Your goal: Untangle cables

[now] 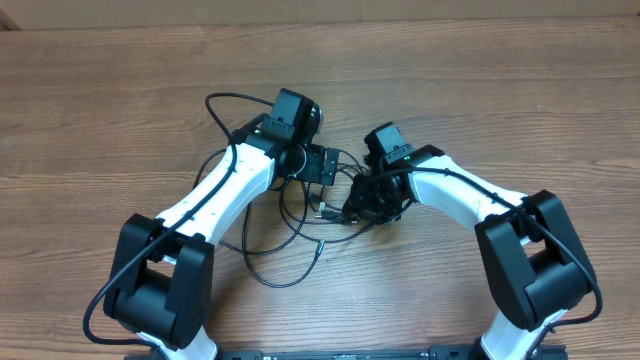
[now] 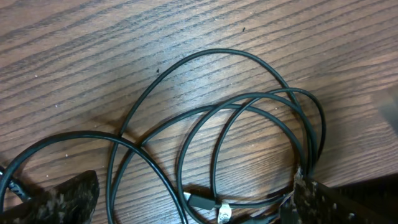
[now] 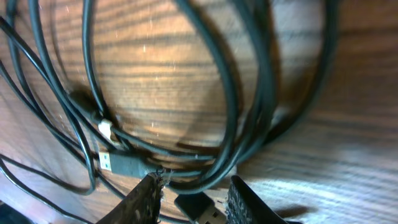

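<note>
Right tool [image 3: 198,183]: parted at the cables [image 3: 264,62], gripping nothing. Left tool [image 2: 193,186]: wide open. Risk: your pull cinches crossed loops tight.

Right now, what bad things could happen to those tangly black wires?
The right gripper sits over several crossing cables; closing could pinch more than one and pull the tangle tighter. A silver-tipped plug lies among the loops and might snag. The left gripper is very near, so the arms could bump.
</note>
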Tool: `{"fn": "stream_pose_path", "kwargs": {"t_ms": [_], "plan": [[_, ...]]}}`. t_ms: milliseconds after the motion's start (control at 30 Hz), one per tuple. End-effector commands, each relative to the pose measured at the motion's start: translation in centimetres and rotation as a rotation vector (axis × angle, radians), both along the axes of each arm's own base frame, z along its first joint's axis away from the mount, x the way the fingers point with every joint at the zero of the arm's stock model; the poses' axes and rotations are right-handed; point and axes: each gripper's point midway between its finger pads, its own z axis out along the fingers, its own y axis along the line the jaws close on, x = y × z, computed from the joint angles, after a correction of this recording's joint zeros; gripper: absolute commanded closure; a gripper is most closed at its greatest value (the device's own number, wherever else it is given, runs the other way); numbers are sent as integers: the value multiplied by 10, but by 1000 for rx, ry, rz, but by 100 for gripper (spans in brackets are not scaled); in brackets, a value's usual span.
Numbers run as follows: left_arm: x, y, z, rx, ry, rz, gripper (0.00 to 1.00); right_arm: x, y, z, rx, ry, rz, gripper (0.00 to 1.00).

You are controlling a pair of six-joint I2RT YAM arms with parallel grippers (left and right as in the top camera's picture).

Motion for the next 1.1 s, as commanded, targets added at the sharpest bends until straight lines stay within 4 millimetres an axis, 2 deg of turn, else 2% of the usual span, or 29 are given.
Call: {"fn": "stream_pose_path", "kwargs": {"t_ms": [0,133,500,633,700,767,867,1000,1067], "plan": [[2,2,-2,20,-7,-7,0,14,-10,-3,-11,-18,-76,68],[2,2,-2,20,-7,-7,0,19,-8,-1,0,-10,-136,69],[2,2,-2,21,-6,-6,1,9,1,-6,-62,-20,-126,70],[2,12,-4,44,9,81,0,6,6,-11,-70,-25,-144,78],[5,25,-5,86,7,139,0,-2,14,-12,-46,-5,-136,96],[6,28,-6,86,10,149,0,-12,28,-2,41,30,-65,96],[8,35,-6,86,15,169,0,-16,49,29,195,-11,120,96],[9,42,-6,81,26,203,0,-10,50,70,250,-75,177,96],[10,45,-6,75,29,209,0,-8,51,85,269,-115,190,96]]}}
